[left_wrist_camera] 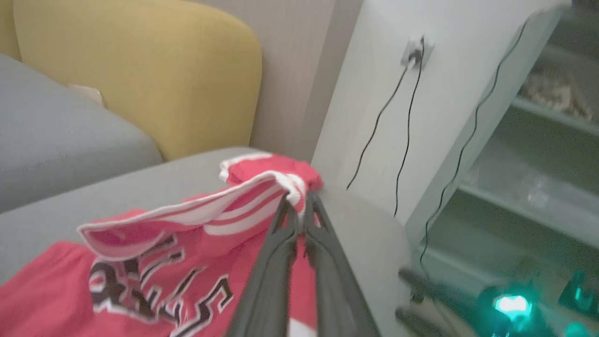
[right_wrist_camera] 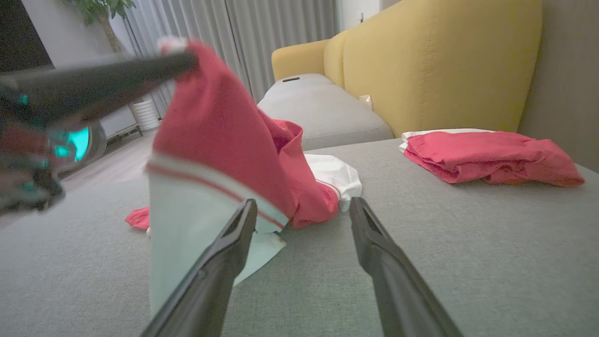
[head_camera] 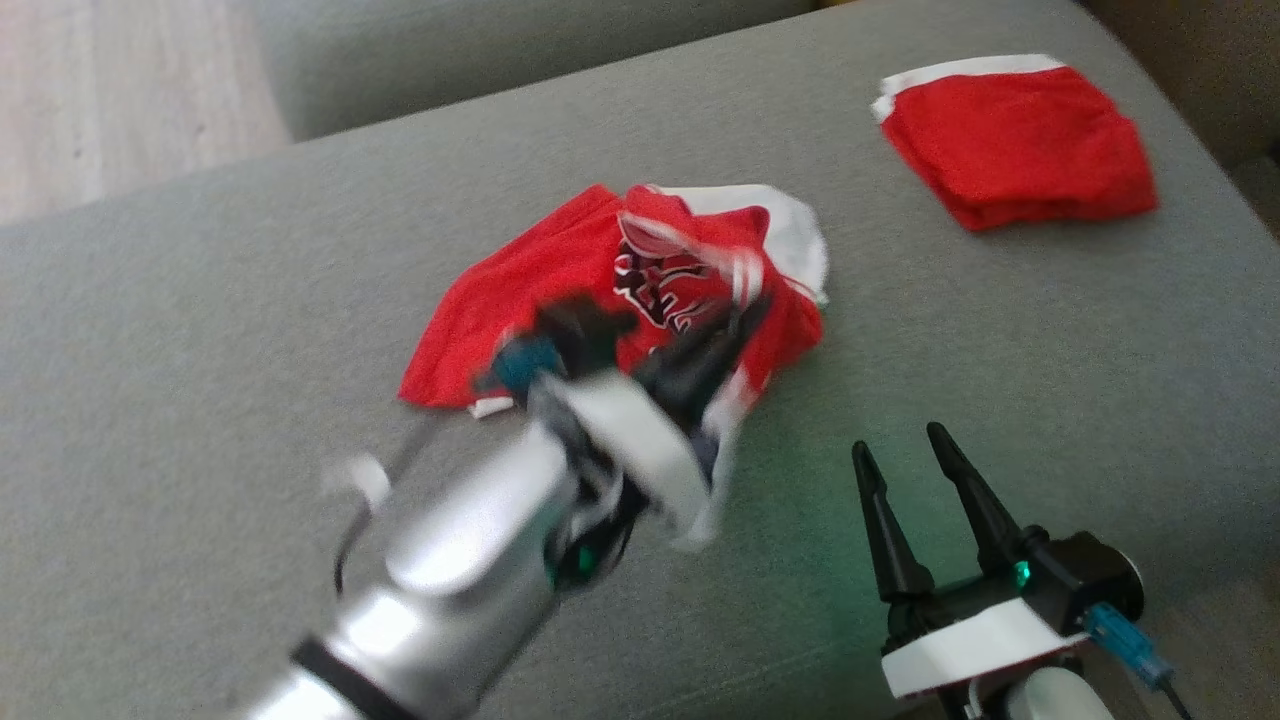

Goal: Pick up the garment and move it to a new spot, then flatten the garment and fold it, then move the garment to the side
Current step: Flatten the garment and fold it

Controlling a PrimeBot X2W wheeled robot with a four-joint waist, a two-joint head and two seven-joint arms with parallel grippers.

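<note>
Your robot's left forearm [head_camera: 470, 540] was a glossy silver tube with a black band [head_camera: 340, 672] round its near end. A white bracket [head_camera: 640, 440] wrapped the wrist, a teal plug [head_camera: 522, 365] sat on its left side, and a thin dark cable [head_camera: 345, 560] looped beside it. The left claw [left_wrist_camera: 298, 200] had two long, dark grey fingers tapering to narrow tips. The right claw [head_camera: 898, 440] showed you the same pointed fingers in black, set on a black housing [head_camera: 1080, 580] with a small green light [head_camera: 1021, 573]. A white plate [head_camera: 980, 645] crossed its base, and a blue plug [head_camera: 1120, 635] with a dark lead stuck out on the right.
</note>
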